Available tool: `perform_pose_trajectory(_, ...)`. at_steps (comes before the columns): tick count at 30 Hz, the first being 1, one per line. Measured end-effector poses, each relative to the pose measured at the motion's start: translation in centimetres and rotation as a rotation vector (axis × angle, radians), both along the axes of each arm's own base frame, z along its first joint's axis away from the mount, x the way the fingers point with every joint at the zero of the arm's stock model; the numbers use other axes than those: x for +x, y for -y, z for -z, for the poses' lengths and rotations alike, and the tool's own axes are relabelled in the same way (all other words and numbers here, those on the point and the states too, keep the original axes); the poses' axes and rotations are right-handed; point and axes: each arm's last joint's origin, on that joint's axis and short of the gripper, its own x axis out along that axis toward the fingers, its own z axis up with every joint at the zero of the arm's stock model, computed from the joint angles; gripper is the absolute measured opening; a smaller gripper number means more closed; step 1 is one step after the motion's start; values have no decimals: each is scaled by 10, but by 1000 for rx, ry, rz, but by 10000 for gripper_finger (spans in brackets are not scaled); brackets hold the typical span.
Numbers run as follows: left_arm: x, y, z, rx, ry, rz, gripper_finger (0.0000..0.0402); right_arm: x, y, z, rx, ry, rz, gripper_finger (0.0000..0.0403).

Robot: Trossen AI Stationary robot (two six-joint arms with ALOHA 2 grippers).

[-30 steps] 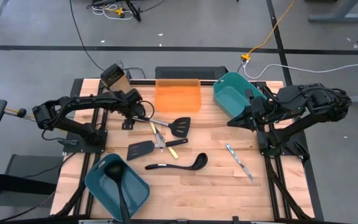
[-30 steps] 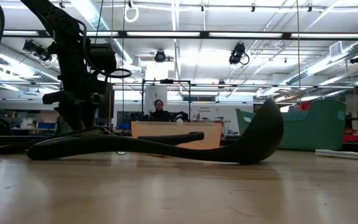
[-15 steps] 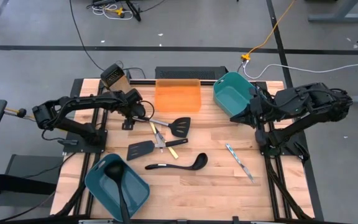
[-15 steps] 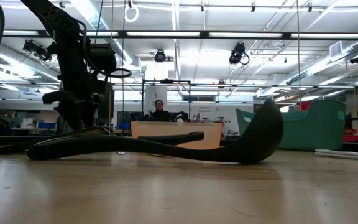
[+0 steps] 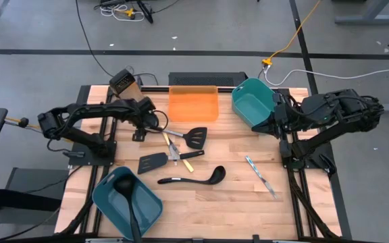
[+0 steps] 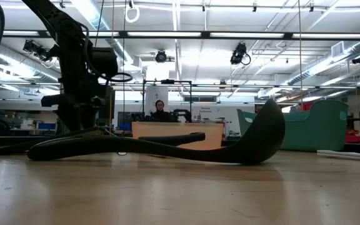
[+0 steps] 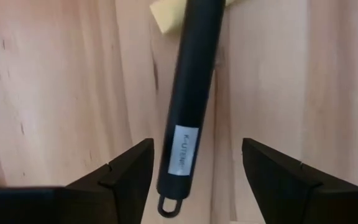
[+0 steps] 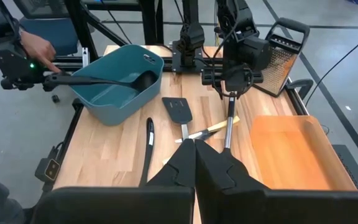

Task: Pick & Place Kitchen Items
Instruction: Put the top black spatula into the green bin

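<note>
At far left of the surface (image 5: 215, 196), I'm keeping my left gripper (image 7: 191, 180) apart astride the far spatula (image 5: 196, 137) handle, barely moved; right gripper (image 8: 194, 163), together, is retreating toward the far bin (image 5: 252, 101).

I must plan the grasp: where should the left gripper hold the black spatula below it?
Grip the spatula's straight handle near its loop end, coming from above. The handle lies flat between the left gripper's open fingers, with bare wood on both sides.

The light wooden tabletop (image 5: 235, 196) holds two teal plastic bins (image 5: 128, 203), a flat orange tray (image 5: 193, 104), black spatulas (image 5: 195, 138), a long black ladle (image 5: 193, 179) and silver cutlery (image 5: 259, 174).
</note>
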Motion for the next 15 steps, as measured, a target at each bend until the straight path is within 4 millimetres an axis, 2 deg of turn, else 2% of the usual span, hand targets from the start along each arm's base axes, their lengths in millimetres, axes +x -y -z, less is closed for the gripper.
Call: perform_pose_trajectory(15, 2, -2, 11, -11, -54, -7, 242, 0, 0, 0, 5, -2, 2, 3)
